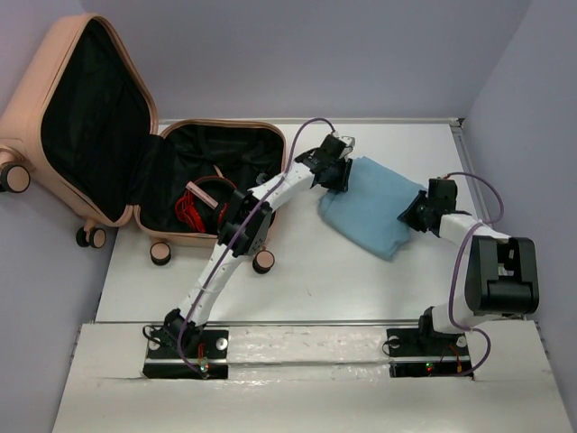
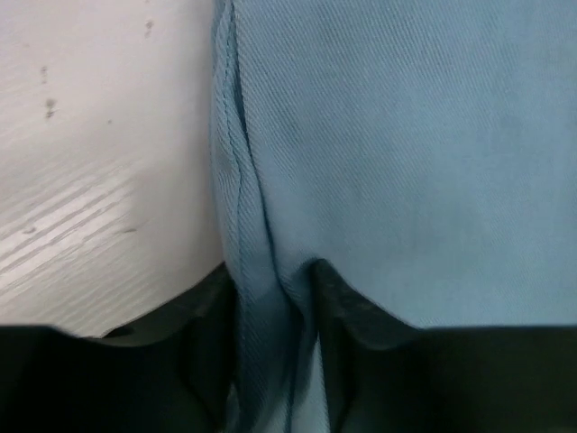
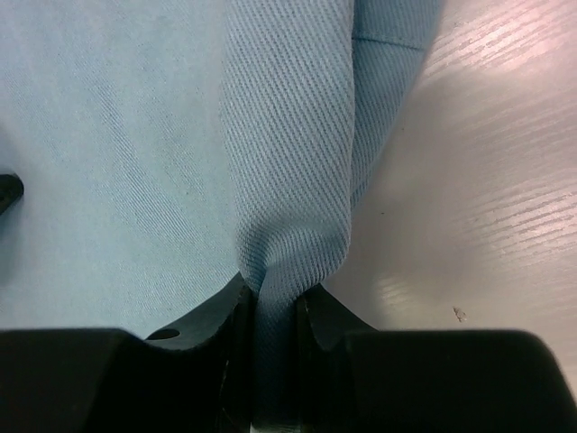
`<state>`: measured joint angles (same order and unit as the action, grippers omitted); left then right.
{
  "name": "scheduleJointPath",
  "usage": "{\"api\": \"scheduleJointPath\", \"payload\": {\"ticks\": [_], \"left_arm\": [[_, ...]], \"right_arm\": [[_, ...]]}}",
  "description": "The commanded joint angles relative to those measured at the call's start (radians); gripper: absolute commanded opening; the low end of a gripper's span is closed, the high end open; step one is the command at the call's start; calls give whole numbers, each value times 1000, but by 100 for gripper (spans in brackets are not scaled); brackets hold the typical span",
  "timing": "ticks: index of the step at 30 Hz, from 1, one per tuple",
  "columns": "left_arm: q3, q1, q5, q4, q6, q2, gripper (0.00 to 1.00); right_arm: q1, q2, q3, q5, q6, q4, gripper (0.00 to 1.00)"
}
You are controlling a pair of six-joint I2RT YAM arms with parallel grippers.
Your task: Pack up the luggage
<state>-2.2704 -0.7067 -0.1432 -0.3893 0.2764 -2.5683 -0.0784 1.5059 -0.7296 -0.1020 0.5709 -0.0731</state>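
left gripper (image 2: 275, 361): pinching the left edge of the blue cloth (image 1: 370, 212).
right gripper (image 3: 275, 311): clamped on its right edge.
suitcase (image 1: 22, 117): open, off left, nearer left gripper.

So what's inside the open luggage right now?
In the base of the luggage: black lining, a red cord-like tangle and a pinkish strap. The left arm covers the near right corner, so anything there is hidden. Its raised half shows only lining.

Bright, even overhead light; soft glare on the table (image 3: 491, 162); wrist close-ups slightly blurred
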Motion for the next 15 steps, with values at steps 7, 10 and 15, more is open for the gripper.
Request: {"api": "scheduleJointPath", "payload": {"ticks": [7, 10, 15], "left_arm": [[156, -16, -193, 96, 37, 42, 6], [207, -16, -200, 168, 49, 168, 6], [265, -11, -203, 227, 73, 362, 6]], "right_arm": [[-4, -97, 13, -76, 1, 53, 20], [-4, -154, 15, -99, 4, 56, 16], [-4, -285, -31, -126, 23, 16, 15]]}}
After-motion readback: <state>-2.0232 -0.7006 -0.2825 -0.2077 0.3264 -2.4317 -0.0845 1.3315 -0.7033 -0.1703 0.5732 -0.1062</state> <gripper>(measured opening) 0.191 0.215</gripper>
